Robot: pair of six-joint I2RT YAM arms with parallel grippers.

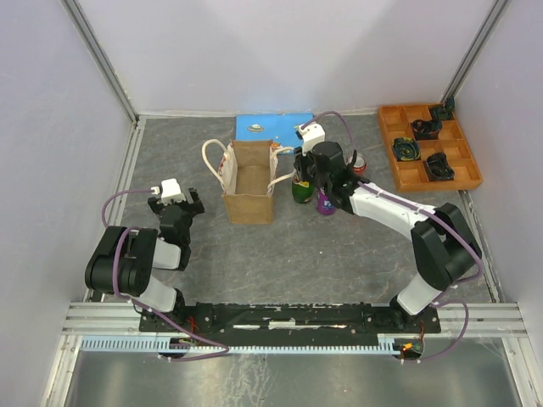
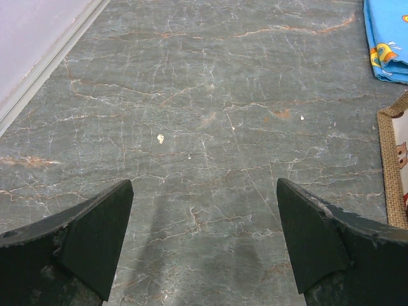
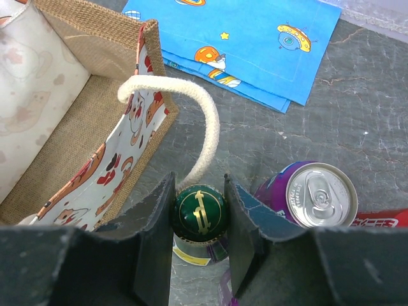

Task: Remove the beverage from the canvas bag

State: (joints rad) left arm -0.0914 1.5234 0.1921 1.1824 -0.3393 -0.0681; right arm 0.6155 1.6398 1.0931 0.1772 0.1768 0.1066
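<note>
The right gripper (image 3: 199, 186) is closed tight on the neck of a green bottle (image 3: 200, 215) — upright just outside the canvas bag (image 3: 70, 137), next to a purple can (image 3: 320, 194). The left gripper (image 2: 204, 191) hangs spread wide, holding nothing.

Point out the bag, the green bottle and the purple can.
bag (image 1: 248, 209), top view, on its front wall.
bottle (image 3: 201, 212), right wrist view, on its green cap.
can (image 3: 320, 194), right wrist view, on its silver lid.
</note>
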